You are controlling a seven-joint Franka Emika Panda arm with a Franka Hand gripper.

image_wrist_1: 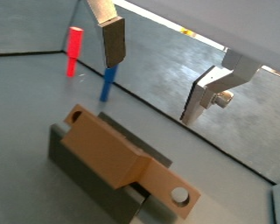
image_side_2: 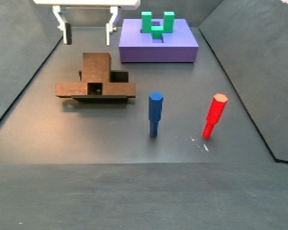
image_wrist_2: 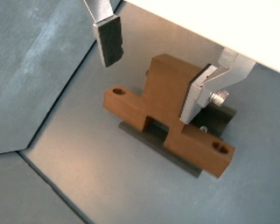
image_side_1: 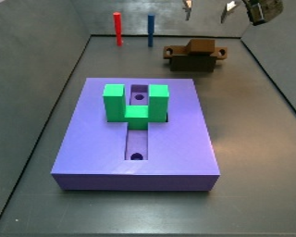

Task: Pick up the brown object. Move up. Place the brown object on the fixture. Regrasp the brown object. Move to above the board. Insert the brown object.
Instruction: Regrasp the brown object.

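The brown object [image_wrist_1: 113, 149], a T-shaped block with a round hole near each end, rests on the dark fixture [image_wrist_1: 74, 162]. Both side views show it there, behind the board [image_side_1: 194, 51] and to the pegs' right in one, in front of the board and to the pegs' left [image_side_2: 96, 79] in the other. My gripper [image_wrist_1: 154, 86] is open and empty and hangs above the brown object without touching it. One finger [image_wrist_2: 109, 39] stands off to the side of the piece and the other finger [image_wrist_2: 206, 87] is over its bar. In the side views the gripper [image_side_1: 207, 11] [image_side_2: 89, 34] is high above the fixture. The purple board [image_side_1: 176, 139] carries a green U-shaped block [image_side_1: 134, 100].
A red peg [image_side_2: 212, 117] and a blue peg [image_side_2: 157, 112] stand upright on the floor near the fixture; they also show in a wrist view as the red peg [image_wrist_1: 74, 48] and the blue peg [image_wrist_1: 108, 83]. Grey walls enclose the floor.
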